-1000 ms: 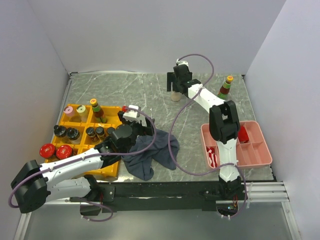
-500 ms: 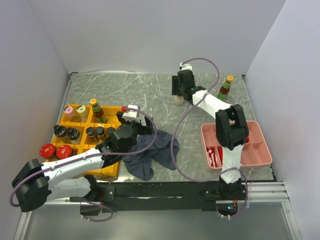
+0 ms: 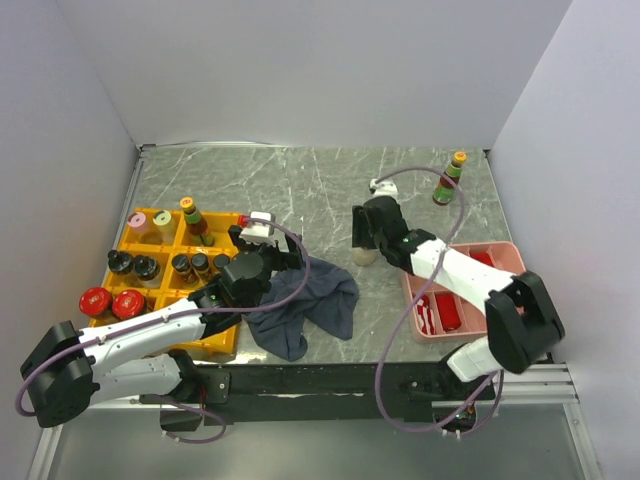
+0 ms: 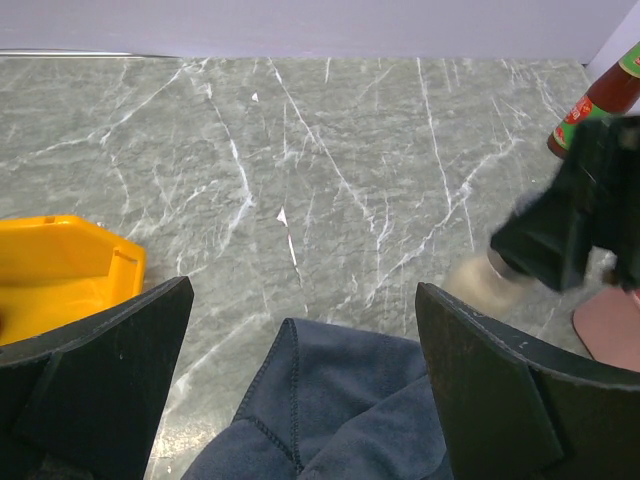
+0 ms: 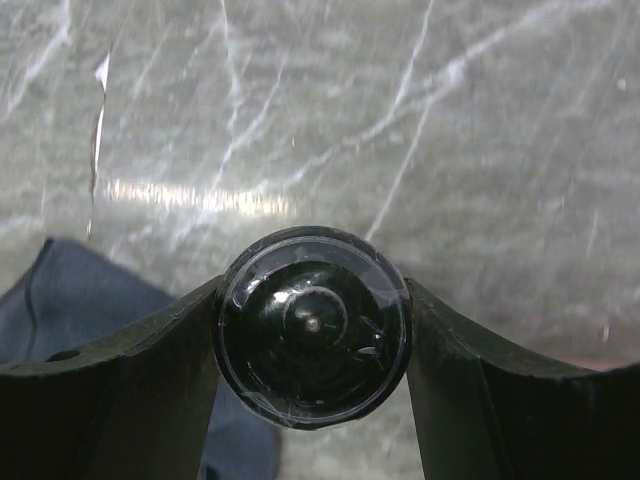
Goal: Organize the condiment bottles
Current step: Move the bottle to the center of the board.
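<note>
L arm (image 3: 150, 335) & R arm (image 3: 450, 265): white links, black joints, purple cables (image 3: 425, 169), black wedge fingers (image 4: 100, 370).

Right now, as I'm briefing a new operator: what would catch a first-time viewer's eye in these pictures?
The right gripper clamps a small black-capped glass jar at mid-table, beside the pink compartment tray. At left, a yellow compartment tray already holds rows of jars, with the open left gripper over a crumpled dark grey cloth. One orange-capped sauce bottle stands alone at the far right corner.
</note>
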Motion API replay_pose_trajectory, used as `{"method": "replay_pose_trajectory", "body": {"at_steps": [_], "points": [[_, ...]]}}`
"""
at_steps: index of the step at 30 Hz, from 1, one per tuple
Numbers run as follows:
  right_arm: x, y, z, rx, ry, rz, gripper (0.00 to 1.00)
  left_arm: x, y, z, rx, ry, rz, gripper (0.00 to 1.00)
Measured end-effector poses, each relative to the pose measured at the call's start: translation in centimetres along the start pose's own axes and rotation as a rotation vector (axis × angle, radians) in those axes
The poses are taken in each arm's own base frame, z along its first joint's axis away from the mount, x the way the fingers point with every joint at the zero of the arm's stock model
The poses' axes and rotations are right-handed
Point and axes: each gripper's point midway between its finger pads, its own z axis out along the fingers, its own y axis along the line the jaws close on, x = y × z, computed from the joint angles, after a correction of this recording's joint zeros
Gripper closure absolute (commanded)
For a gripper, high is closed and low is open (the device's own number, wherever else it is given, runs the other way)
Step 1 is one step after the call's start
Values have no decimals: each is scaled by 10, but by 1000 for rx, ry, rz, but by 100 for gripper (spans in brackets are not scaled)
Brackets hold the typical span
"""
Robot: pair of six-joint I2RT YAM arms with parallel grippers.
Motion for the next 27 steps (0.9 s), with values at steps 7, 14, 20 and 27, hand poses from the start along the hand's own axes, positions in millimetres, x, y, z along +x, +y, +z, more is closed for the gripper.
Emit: {"method": "replay_pose_trajectory", "body": {"at_steps": [7, 14, 20, 27], "points": [[29, -1, -37, 16, -17, 37, 45, 2, 0, 1, -3, 5, 4, 0], [43, -5, -54, 41, -18, 90, 42, 10, 1, 3, -11, 21, 20, 0], [46, -8, -59, 45, -30, 123, 28, 15, 0, 4, -12, 37, 33, 1], [48, -11, -63, 50, -19, 116, 2, -2, -9, 3, 16, 21, 25, 0]]}}
